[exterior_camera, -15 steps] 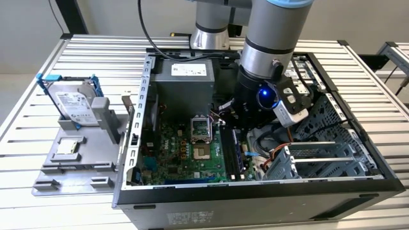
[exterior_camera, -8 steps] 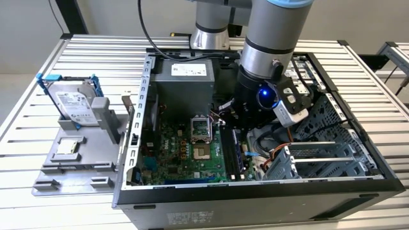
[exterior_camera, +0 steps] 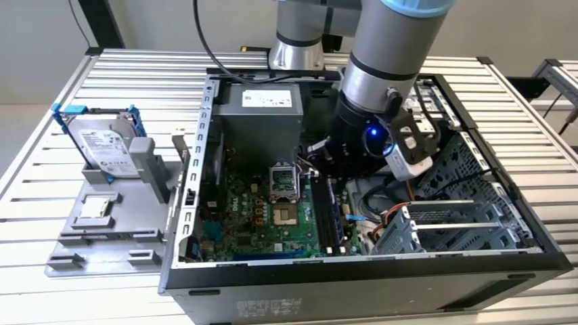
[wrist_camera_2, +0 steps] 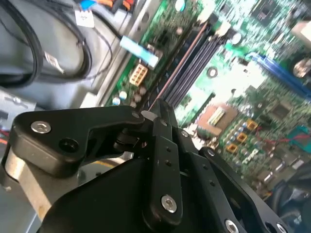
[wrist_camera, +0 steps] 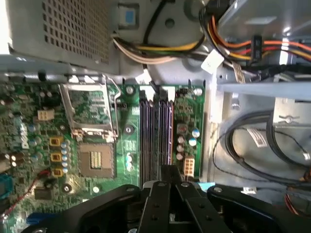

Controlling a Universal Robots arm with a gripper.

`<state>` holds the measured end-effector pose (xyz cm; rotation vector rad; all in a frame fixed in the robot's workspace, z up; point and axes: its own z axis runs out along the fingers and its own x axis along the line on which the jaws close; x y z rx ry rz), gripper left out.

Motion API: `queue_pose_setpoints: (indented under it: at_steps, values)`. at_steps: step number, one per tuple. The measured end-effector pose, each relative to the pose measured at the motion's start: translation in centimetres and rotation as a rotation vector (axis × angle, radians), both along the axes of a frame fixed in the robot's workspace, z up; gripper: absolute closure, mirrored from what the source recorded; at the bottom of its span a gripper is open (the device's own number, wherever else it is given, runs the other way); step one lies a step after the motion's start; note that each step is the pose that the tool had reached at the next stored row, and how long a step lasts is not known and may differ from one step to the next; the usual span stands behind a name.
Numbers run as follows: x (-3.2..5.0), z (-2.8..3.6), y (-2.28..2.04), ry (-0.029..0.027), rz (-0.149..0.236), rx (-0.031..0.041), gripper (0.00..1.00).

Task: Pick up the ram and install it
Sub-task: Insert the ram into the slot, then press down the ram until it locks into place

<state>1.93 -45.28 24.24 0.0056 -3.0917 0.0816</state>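
Gripper [wrist_camera: 163, 182] is down inside the open computer case [exterior_camera: 361, 267], right above the black memory slots [wrist_camera: 155, 131] on the green motherboard [exterior_camera: 262, 217]. Jaws look closed together; can't tell if they hold the ram, which I can't make out. Hard drive [exterior_camera: 104, 152] stands on the grey fixture on the table [exterior_camera: 81, 81].

ext: high, looks down | both wrist: close over motherboard [wrist_camera: 29, 141]

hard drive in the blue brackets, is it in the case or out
Out. The hard drive stands upright in a grey holder, to the exterior view's left of the open computer case.
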Motion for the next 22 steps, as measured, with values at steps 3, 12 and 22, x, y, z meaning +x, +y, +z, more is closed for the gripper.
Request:
queue_pose_setpoints:
  at_steps: [3, 12, 22]
  values:
    - [0.01, 0.0, -0.01, 0.02, 0.0, 0.0517, 1.0]
    - [0.1, 0.05, -0.01, 0.0196, 0.072, 0.0707, 1.0]
    - [0.1, 0.08, -0.03, -0.0253, 0.207, 0.0795, 1.0]
